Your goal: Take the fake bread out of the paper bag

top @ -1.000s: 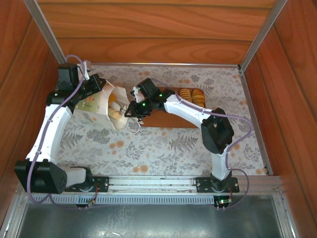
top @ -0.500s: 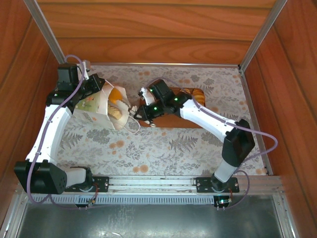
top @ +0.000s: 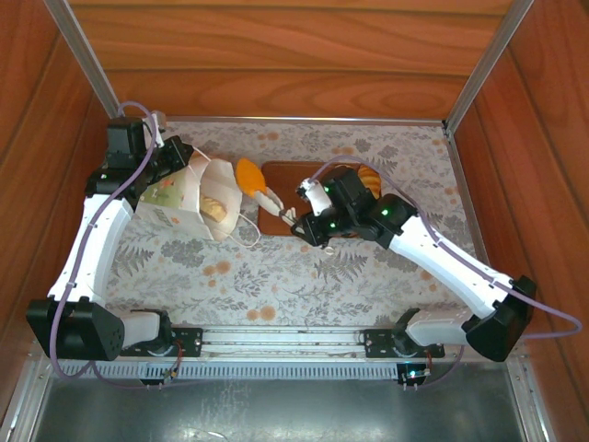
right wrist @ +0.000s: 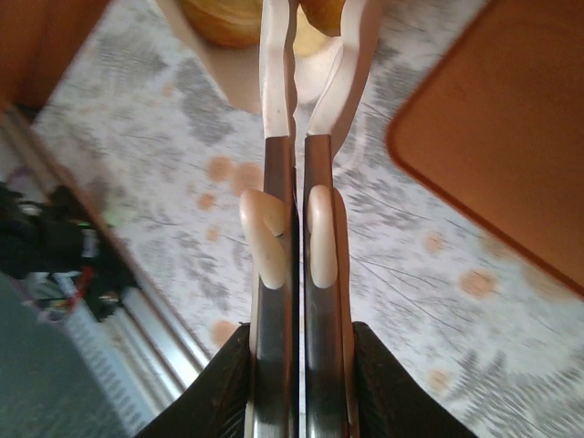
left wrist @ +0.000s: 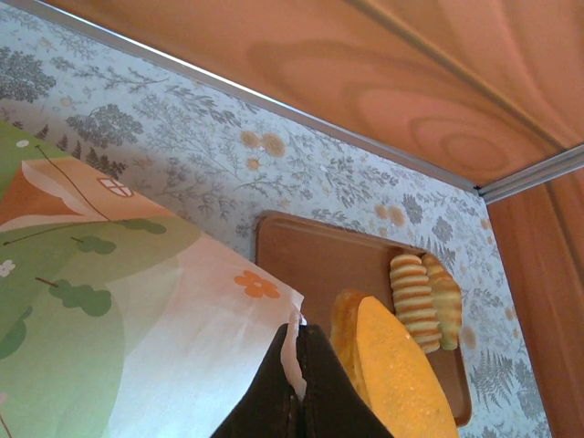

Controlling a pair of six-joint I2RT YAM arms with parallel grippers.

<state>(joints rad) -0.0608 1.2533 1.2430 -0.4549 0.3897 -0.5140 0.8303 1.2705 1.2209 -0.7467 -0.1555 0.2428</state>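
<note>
Floral tabletop (top: 304, 276) within wooden walls. Left claw (left wrist: 297, 351) is clamped on the rim of the paper bag (top: 179, 198), which lies tilted with bread (top: 213, 210) inside. Right claw (top: 294, 219) is pressed onto cream tongs (top: 272, 199) gripping an orange bread piece (top: 248, 175) between bag mouth and brown tray (top: 285, 175), where two rolls (left wrist: 412, 290) lie.

Left tool (left wrist: 297, 336) pinched shut on paper bag (left wrist: 137, 347) rim; right tool (right wrist: 298, 151), arm stretched low, clamps tongs (right wrist: 276, 82) right of the bag.
</note>
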